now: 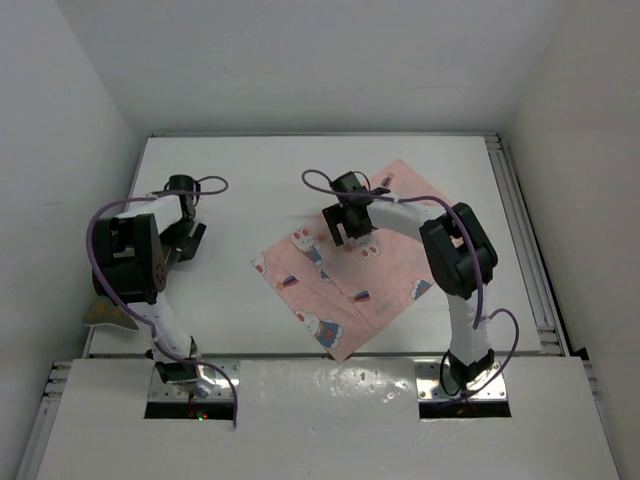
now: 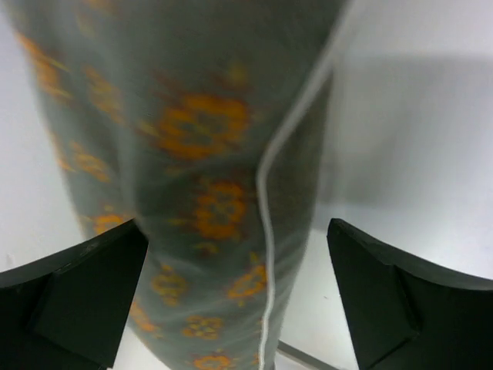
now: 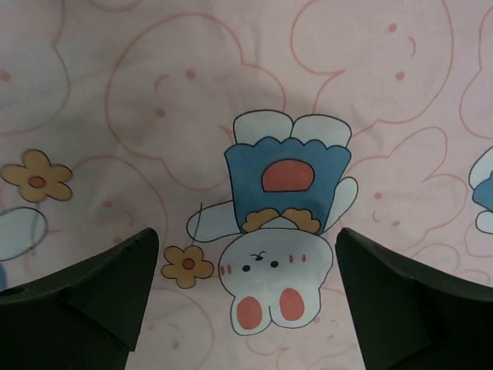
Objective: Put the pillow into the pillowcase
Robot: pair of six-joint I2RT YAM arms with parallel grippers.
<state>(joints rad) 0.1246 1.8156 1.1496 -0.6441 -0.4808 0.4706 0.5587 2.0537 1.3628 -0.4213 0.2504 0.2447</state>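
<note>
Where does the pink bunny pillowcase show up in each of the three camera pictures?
Top external: pillowcase lies right of centre on the table, under the right gripper.
Left wrist: not in it.
Right wrist: it fills the picture.
Shared landmark: the right gripper, open over the bunny print.

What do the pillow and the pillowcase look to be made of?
The pillow looks like matte fabric, dark with orange flowers. A pale line along it may be piping or a seam, and the view is too blurred to show any weave. The pillowcase looks like thin, soft, matte cloth, perhaps cotton: it carries printed cartoon bunnies and lies limp and flat.
</note>
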